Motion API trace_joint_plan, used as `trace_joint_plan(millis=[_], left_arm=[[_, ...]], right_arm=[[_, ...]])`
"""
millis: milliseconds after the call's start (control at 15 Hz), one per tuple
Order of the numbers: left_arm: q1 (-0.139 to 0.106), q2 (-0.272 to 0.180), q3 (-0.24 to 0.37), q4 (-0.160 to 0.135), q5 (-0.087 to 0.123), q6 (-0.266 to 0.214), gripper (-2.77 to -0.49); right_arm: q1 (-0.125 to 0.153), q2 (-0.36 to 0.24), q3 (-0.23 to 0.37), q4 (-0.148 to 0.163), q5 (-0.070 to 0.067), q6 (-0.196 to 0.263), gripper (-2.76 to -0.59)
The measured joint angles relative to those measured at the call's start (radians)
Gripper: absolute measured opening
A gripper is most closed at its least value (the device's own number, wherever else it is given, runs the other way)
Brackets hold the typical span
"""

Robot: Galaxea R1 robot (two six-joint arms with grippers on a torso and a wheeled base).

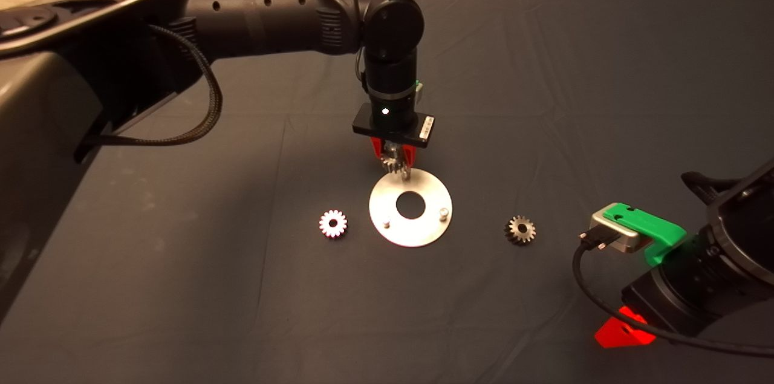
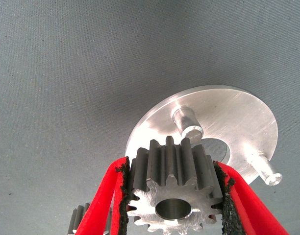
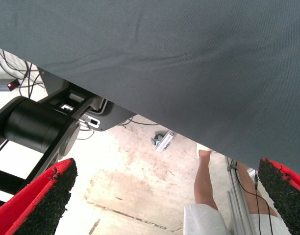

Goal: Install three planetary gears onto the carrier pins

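Observation:
My left gripper (image 1: pixel 395 159) hangs over the far edge of the round metal disc (image 1: pixel 417 234), shut on one planetary gear (image 1: pixel 390 165). In the left wrist view the red fingers (image 2: pixel 108 191) clamp that gear (image 2: pixel 150 188) by its teeth, just above the disc (image 2: pixel 238 110) and close to one carrier pin (image 2: pixel 187 122); a second pin (image 2: pixel 267 171) stands further off. Two pins (image 1: pixel 387 224) (image 1: pixel 443 213) on the near side are bare. One gear (image 1: pixel 333 224) lies left of the disc, another (image 1: pixel 520 230) right of it. My right gripper (image 1: pixel 623 332) is parked open at the lower right.
The dark mat (image 1: pixel 544 100) covers the table. The left arm reaches in across the mat's upper left. The right wrist view looks past the mat's edge (image 3: pixel 189 73) at the floor, a black machine base (image 3: pixel 37 127) and a person's leg (image 3: pixel 206 186).

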Motion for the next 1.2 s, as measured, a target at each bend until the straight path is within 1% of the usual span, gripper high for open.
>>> trace_joint_plan(millis=[200, 400, 533, 600, 800, 933, 1000, 1200], left_arm=[[0.0, 0.001, -0.001, 0.0, -0.017, 0.0, -2.3], [0.0, 0.004, -0.015, -0.004, -0.021, -0.008, -2.3], [0.0, 0.005, -0.024, -0.004, -0.031, -0.03, -2.3], [0.0, 0.005, -0.028, -0.004, -0.031, -0.037, -2.3], [0.0, 0.005, -0.028, -0.005, -0.038, -0.117, -2.3], [0.0, 0.005, -0.027, -0.004, -0.038, -0.175, -2.3], [0.0, 0.005, -0.026, -0.004, -0.038, -0.198, -2.3], [0.002, 0.004, 0.002, -0.004, -0.038, -0.253, -2.3]], right_arm=[[0.0, 0.0, 0.0, 0.0, 0.0, 0.0, -0.6], [0.0, 0.0, 0.0, 0.0, 0.0, 0.0, -0.6], [0.0, 0.0, 0.0, 0.0, 0.0, 0.0, -0.6], [0.0, 0.0, 0.0, 0.0, 0.0, 0.0, -0.6], [0.0, 0.0, 0.0, 0.0, 0.0, 0.0, -0.6], [0.0, 0.0, 0.0, 0.0, 0.0, 0.0, -0.6], [0.0, 0.0, 0.0, 0.0, 0.0, 0.0, -0.6], [0.0, 0.0, 0.0, 0.0, 0.0, 0.0, -0.6]])
